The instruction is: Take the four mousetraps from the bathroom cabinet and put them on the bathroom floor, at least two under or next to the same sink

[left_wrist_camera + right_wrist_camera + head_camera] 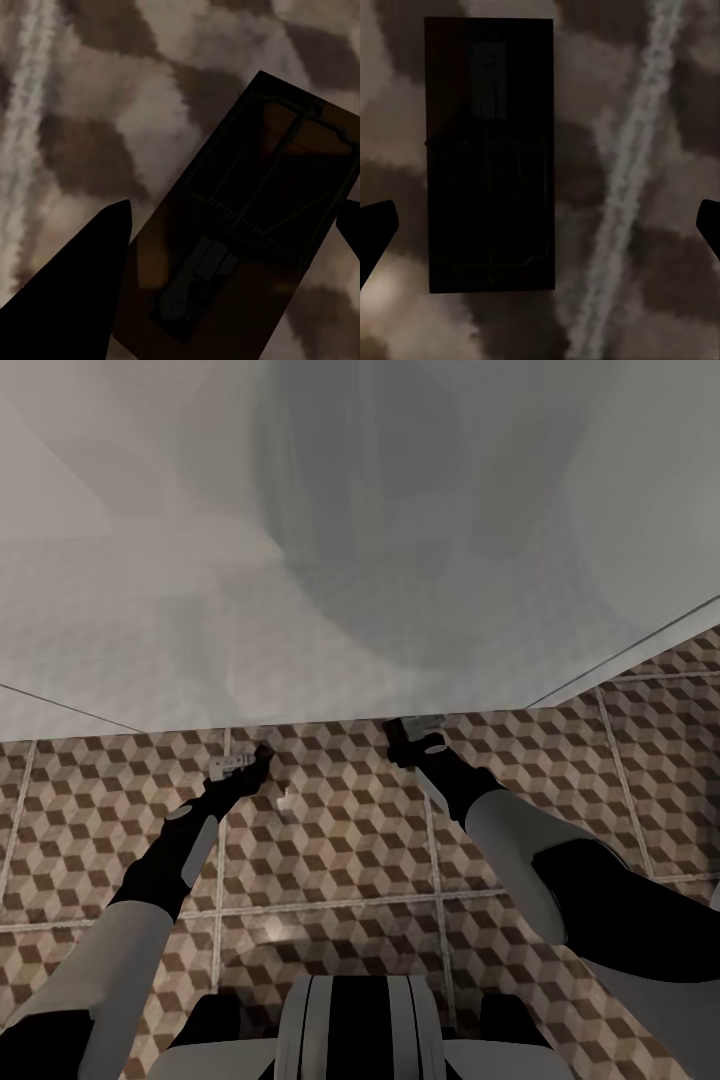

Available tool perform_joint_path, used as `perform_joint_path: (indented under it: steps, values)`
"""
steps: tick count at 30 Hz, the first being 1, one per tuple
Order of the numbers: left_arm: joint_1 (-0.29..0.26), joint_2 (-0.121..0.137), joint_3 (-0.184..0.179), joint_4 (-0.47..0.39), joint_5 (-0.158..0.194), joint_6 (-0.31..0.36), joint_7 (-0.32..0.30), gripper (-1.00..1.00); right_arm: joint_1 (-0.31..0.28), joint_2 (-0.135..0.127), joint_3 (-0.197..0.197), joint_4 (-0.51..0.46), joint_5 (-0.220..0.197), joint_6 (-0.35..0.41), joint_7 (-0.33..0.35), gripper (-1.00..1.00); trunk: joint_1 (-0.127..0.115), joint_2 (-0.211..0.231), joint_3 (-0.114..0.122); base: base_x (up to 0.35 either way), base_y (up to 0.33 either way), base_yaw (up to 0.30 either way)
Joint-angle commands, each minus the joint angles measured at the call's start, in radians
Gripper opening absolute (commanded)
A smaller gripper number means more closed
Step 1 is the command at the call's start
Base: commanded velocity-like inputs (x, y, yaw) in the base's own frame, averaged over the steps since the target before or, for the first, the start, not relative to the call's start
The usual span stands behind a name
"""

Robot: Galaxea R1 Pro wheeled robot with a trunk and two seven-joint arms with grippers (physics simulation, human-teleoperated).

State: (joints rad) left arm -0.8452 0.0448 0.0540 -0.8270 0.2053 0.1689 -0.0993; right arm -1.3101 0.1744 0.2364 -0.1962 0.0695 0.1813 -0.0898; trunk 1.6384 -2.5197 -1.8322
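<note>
Both tools hang wide open over the bathroom floor (340,860): left tool (232,255) straddles one mousetrap (255,225), right tool (540,232) another mousetrap (489,150); contact unclear.

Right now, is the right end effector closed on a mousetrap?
No, in the right wrist view the mousetrap lies flat on the tiled floor, with the fingertips spread wide apart.
</note>
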Motion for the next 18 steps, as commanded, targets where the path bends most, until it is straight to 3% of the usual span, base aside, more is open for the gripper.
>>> perform_joint_path:
  steps: [1,11,18]
  values:
    - [0.0,0.0,0.003,-0.002,0.009,0.008,-0.005,-1.0,0.0,0.0,0.003,-0.002,0.007,0.007,-0.003,1.0,0.0,0.0,0.0,0.0,0.0,0.0]
    - [0.0,-0.002,0.007,0.002,0.01,0.017,0.001,-1.0,-0.001,0.0,0.003,-0.002,0.007,0.007,-0.003,1.0,0.0,0.0,0.0,0.0,0.0,0.0]
    - [-0.002,-0.015,0.007,0.004,0.011,0.077,0.084,-1.0,0.0,0.0,0.003,-0.002,0.007,0.007,-0.003,1.0,0.0,0.0,0.0,0.0,0.0,0.0]
